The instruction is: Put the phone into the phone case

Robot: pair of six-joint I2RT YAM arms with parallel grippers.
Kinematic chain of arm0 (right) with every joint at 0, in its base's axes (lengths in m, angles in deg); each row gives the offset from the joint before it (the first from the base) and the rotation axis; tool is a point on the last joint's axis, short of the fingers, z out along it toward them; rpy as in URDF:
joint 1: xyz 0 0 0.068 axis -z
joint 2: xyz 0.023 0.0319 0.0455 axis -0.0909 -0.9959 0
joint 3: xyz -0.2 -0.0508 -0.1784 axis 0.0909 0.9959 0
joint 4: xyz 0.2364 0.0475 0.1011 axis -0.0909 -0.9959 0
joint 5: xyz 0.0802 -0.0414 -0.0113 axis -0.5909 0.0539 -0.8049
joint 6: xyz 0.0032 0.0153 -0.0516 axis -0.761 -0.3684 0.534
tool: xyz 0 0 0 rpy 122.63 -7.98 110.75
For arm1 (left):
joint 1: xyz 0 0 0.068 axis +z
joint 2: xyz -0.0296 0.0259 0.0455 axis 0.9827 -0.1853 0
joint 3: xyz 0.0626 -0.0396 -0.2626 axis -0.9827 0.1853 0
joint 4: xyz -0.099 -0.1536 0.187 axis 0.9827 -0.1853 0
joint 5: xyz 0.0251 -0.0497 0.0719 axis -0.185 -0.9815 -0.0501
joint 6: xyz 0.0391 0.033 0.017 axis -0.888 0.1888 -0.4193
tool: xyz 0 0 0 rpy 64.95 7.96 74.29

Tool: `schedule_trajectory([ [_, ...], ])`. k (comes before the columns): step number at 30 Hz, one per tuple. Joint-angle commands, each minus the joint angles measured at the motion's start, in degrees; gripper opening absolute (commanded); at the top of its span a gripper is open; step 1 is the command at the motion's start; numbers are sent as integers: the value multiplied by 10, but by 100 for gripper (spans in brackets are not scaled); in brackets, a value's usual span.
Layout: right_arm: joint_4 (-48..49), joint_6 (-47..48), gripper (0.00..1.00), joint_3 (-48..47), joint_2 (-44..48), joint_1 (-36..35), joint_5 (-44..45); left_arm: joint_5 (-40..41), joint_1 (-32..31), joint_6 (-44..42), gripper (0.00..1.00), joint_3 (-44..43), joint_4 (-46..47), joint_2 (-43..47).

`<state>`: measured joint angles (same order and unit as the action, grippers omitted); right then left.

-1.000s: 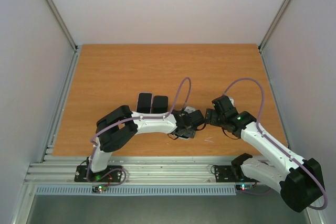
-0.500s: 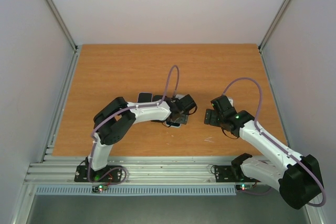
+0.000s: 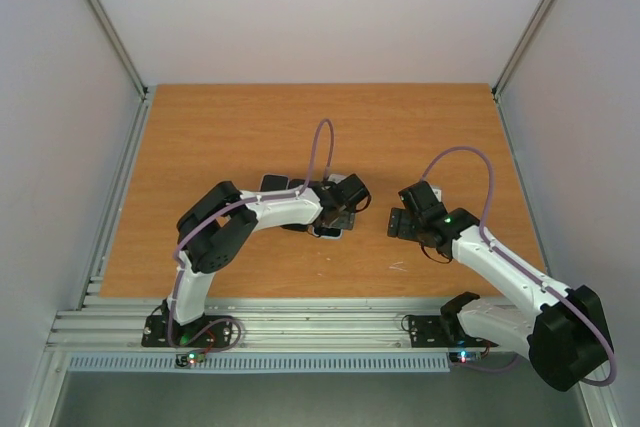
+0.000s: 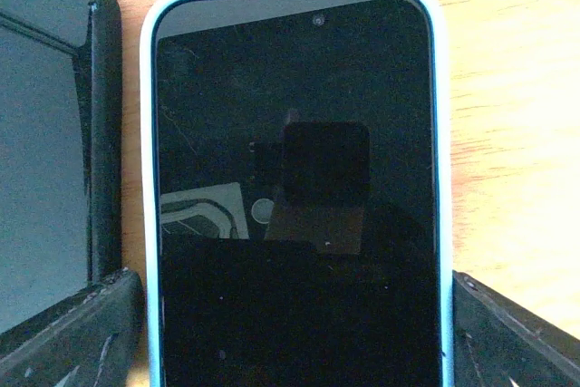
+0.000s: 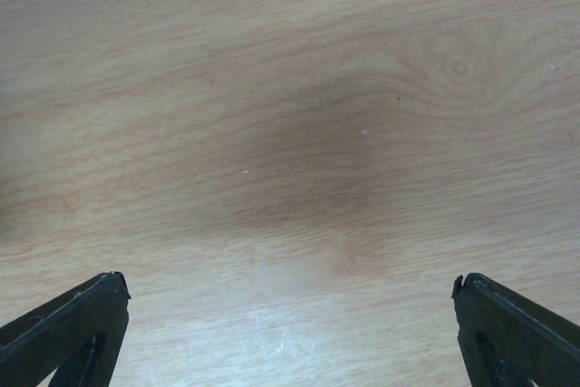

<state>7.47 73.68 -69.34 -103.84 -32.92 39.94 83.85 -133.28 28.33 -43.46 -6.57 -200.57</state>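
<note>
Near the middle of the table (image 3: pixel 220 137), a little toward 6 o'clock, the phone (image 4: pixel 294 188) lies flat and screen-up inside the pale phone case (image 4: pixel 148 178). The case's light rim runs unbroken round the top corners and down both long sides. The left gripper (image 4: pixel 296 276) hangs over the phone's lower end with its jaws spread wide. One finger (image 4: pixel 72 333) sits outside the 9 o'clock edge and the other (image 4: pixel 517 333) outside the 3 o'clock edge. Whether either pad touches the rim cannot be told.

At the phone's 9 o'clock in the left wrist view, a black-rimmed device (image 4: pixel 54 133) lies parallel, parted from it by only a thin strip of wood. At its 3 o'clock is bare wood.

Seen from above, the right gripper (image 5: pixel 288 278) hovers apart at 3 o'clock of the left one, with a clear gap of table between them. Its jaws are fully spread and only wood grain shows between the fingers. Toward 12 o'clock, open tabletop runs to the far edge, with more open wood at 9 o'clock. The metal rail (image 3: pixel 300 327) borders the 6 o'clock side.
</note>
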Motion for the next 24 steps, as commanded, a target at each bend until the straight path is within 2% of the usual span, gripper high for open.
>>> schedule_trajectory([
  [1, 12, -1, 98, -2, -4, -1, 7, 32, 11, 12, 90, 1, 1, -14],
  [8, 16, 2, 98, 0, 4, -1, 2, -1, 11, 14, 98, 30, 6, 41],
  [19, 5, -1, 98, 0, 46, -1, -3, -38, 14, 15, 99, 124, 31, 208],
  [24, -26, 0, 98, -12, 86, -1, 11, -45, 47, 14, 99, 197, 40, 298],
])
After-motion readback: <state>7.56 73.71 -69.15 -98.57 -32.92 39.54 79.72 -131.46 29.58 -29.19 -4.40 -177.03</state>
